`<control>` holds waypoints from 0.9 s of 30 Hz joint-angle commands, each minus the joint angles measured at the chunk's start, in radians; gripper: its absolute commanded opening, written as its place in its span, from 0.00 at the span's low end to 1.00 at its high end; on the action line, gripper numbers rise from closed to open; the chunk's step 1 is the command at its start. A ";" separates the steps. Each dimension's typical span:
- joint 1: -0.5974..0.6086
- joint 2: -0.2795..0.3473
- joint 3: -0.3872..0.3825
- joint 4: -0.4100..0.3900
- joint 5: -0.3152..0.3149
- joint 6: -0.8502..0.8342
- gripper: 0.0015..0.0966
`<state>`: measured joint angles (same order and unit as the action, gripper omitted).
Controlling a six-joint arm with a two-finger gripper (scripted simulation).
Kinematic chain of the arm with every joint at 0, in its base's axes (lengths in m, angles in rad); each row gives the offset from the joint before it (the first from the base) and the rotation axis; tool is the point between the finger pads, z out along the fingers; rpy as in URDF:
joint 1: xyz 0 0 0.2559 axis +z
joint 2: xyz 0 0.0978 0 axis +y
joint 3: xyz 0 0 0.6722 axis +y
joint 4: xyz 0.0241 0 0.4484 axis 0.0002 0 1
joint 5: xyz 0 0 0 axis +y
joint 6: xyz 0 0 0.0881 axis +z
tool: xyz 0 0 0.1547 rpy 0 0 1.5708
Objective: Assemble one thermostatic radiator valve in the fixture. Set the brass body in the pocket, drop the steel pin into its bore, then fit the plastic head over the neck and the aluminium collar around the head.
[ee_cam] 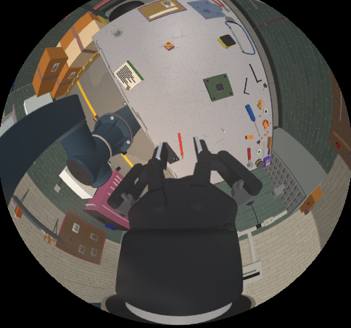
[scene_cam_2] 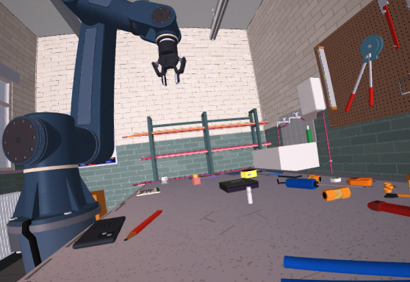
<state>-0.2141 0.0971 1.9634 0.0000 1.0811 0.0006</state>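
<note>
On the far half of the bench sits the dark fixture block (scene_cam_2: 238,185), which shows a green top with a square pocket (ee_cam: 218,87) from above. A white cylindrical part (scene_cam_2: 250,194) stands upright just in front of it. A small brass-coloured part on a pink base (scene_cam_2: 195,179) (ee_cam: 168,45) sits further back left. A small pale ring-like part (scene_cam_2: 164,180) (ee_cam: 116,32) lies near the bench's far left corner. The steel pin is too small to tell. My gripper (scene_cam_2: 170,78) (ee_cam: 180,150) hangs high above the bench, half open and empty.
The robot's blue base (scene_cam_2: 49,183) fills the bench's left edge. A black phone (scene_cam_2: 100,231) and red pencil (scene_cam_2: 143,224) lie by it. Blue tubes (scene_cam_2: 358,267) lie at the front right. Orange and blue fittings and a red wrench (scene_cam_2: 398,209) crowd the right side.
</note>
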 commanded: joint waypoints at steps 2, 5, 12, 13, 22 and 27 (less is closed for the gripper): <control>0.001 0.000 -0.001 0.000 -0.001 0.002 0.49; 0.003 0.002 -0.001 0.000 -0.002 0.010 0.49; 0.019 0.015 -0.002 0.000 -0.014 0.057 0.49; 0.022 0.018 -0.002 0.000 -0.017 0.067 0.49; 0.070 0.056 -0.004 0.000 -0.052 0.213 0.49; 0.109 0.087 -0.006 0.000 -0.081 0.331 0.49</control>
<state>-0.1050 0.1849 1.9574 0.0000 0.9992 0.3338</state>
